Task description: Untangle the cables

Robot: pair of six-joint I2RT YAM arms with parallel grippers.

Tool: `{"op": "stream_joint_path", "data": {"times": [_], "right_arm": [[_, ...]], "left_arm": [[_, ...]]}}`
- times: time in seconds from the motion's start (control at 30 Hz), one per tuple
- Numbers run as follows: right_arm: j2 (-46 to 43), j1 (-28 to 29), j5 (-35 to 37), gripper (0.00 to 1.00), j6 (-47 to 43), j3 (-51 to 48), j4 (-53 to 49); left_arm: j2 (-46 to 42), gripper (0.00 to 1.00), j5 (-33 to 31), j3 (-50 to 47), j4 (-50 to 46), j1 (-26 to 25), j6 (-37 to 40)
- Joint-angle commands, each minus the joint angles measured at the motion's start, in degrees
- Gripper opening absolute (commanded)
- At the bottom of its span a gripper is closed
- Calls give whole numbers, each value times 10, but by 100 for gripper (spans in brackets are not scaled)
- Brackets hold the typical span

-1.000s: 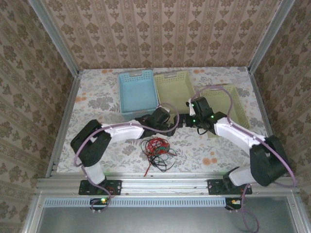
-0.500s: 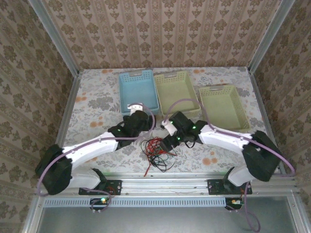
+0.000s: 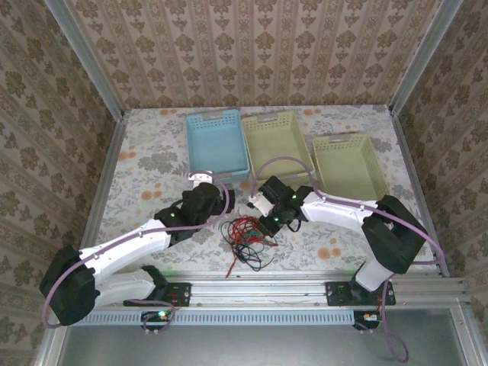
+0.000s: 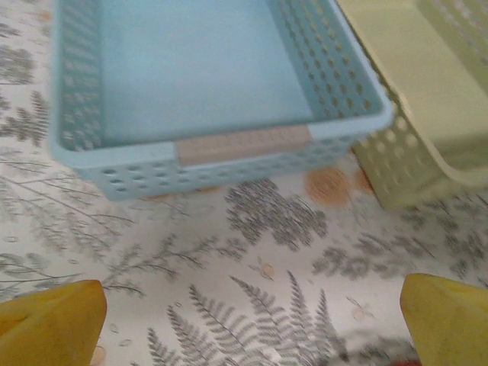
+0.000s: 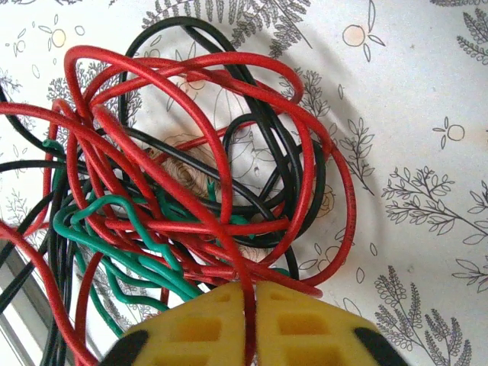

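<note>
Top external shows you your right gripper brought in from farther back to the cables [image 3: 245, 232], a red, black and green knot on the table [image 3: 152, 152] near its front edge. Your left gripper [image 4: 249, 324] hangs spread wide, facing the blue bin [image 4: 221, 145]. Your right gripper [image 5: 248, 305] has just snapped together, pinching a red strand [image 5: 242, 284] at the knot's edge, so pulling apart can start.

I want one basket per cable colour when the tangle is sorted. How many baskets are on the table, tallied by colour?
Blue basket: 1
Pale green baskets: 2
Total: 3
</note>
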Motion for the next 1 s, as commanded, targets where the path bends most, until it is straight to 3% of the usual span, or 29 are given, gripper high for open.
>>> {"op": "stream_joint_path", "data": {"times": [0.0, 0.27, 0.53, 0.97], "right_arm": [[2, -9, 6, 4, 13, 10, 15], [-56, -70, 67, 0, 74, -6, 77], [-148, -133, 84, 0, 137, -45, 131], [-172, -144, 69, 0, 187, -77, 155]], "left_arm": [[-3, 100, 89, -2, -6, -7, 46], [22, 100, 168, -5, 51, -12, 80], [115, 100, 220, 39, 55, -33, 127], [224, 100, 274, 88, 111, -35, 164]]}}
